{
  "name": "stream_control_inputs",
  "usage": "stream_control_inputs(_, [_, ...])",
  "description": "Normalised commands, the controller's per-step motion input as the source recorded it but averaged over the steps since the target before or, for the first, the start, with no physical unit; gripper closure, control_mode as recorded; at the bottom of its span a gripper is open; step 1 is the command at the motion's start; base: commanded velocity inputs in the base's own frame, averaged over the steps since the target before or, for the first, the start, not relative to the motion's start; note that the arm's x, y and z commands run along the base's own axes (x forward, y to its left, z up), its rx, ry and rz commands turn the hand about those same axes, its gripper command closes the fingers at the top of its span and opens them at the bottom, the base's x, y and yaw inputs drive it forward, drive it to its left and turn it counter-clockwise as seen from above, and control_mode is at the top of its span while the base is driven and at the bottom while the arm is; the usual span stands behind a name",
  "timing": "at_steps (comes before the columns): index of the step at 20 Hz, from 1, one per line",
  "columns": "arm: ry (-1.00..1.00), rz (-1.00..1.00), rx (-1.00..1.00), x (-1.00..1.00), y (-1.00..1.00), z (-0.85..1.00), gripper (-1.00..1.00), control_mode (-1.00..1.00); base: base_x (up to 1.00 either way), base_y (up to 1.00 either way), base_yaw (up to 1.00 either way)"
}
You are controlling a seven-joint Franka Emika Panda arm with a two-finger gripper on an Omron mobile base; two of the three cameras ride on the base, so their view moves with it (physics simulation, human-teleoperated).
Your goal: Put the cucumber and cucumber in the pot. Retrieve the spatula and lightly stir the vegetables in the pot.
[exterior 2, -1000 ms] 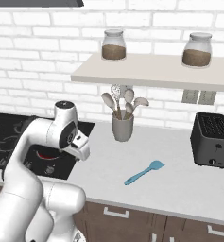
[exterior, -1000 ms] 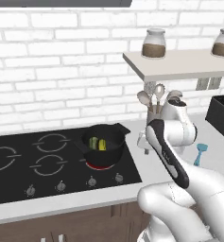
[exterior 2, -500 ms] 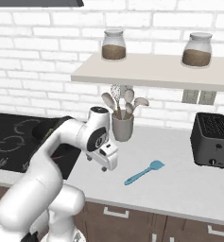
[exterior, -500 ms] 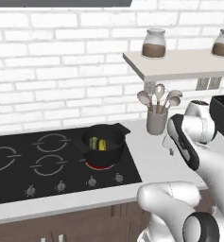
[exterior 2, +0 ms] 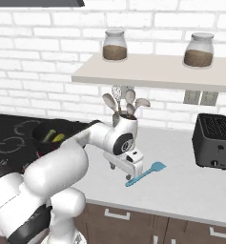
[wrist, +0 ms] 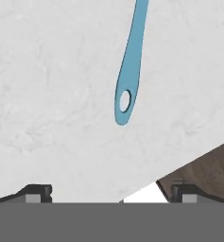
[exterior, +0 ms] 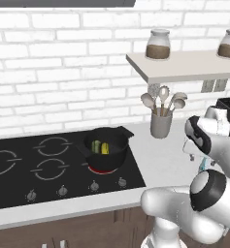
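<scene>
In the left base view the arm has swung right, away from the pot [exterior: 106, 149] on the stove, where both vegetables [exterior: 101, 147] already lie, so the putting-in looks done and the spatula is next. In the right base view the claw [exterior 2: 129, 167] now hangs low over the table [exterior 2: 190, 190], just beside the handle end of the spatula [exterior 2: 145, 173], with the utensil cup [exterior 2: 124, 114] behind and the toaster [exterior 2: 215, 141] well apart, neither in the way. In the hand view the spatula [wrist: 130, 61] lies flat ahead of the fingertips [wrist: 36, 193], which stand wide apart and hold nothing.
</scene>
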Motion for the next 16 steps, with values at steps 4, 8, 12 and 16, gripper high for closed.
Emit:
stream_control_inputs(4, [0.00,0.00,0.00,0.17,-0.29,-0.43,-1.00,-1.00,0.00,0.00,0.00])
stream_control_inputs(8, [0.00,0.00,0.00,0.21,-0.38,-0.47,-1.00,-1.00,0.00,0.00,0.00])
stream_control_inputs(12, [0.00,0.00,0.00,0.22,-0.42,-0.27,-1.00,-1.00,0.00,0.00,0.00])
stream_control_inputs(16, [0.00,0.00,0.00,0.27,-0.17,-0.05,-1.00,-1.00,0.00,0.00,0.00])
